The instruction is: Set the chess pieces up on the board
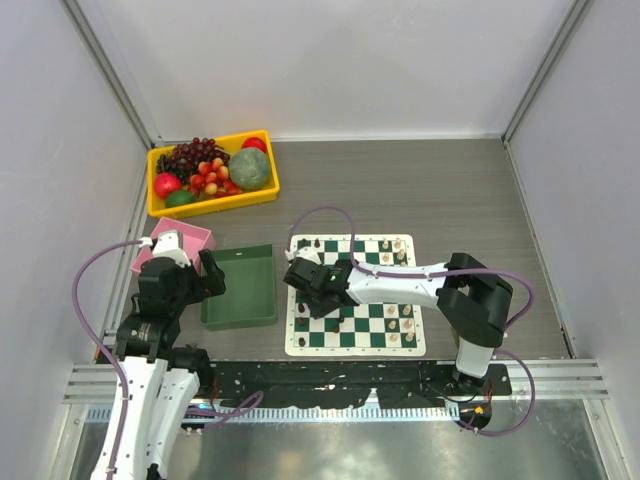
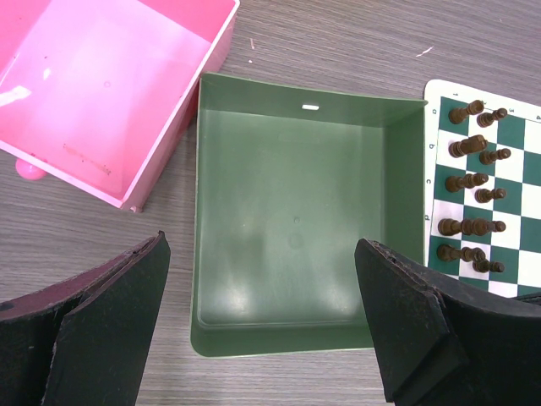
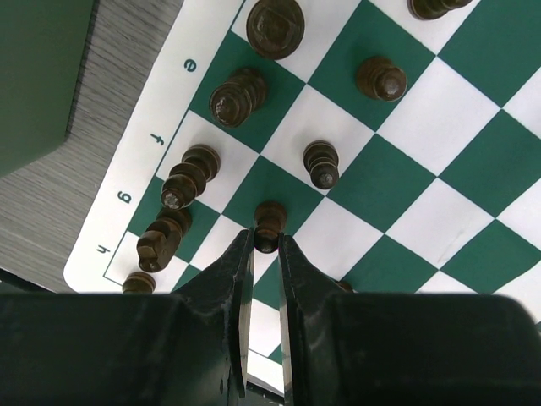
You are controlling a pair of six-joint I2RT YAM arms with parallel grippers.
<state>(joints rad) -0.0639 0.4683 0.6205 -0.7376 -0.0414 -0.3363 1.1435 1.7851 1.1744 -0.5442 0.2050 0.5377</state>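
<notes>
Left of the board (image 3: 144, 165), my left gripper (image 2: 262, 254) hangs spread above the green tray (image 2: 296, 110), out of the way; at the board's left edge my right gripper (image 3: 265, 241) pinches one dark pawn (image 3: 269, 222) upright, probably seating it among the chess pieces (image 3: 232, 95).

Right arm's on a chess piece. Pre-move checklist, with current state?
1. Right gripper shut on dark pawn: ok.
2. Pawn lifted off the board: cannot tell.
3. Nearest dark piece apart from the gripper: ok.
4. Left gripper open above the green tray, off the board: ok.
5. Board lying flat: ok.
</notes>
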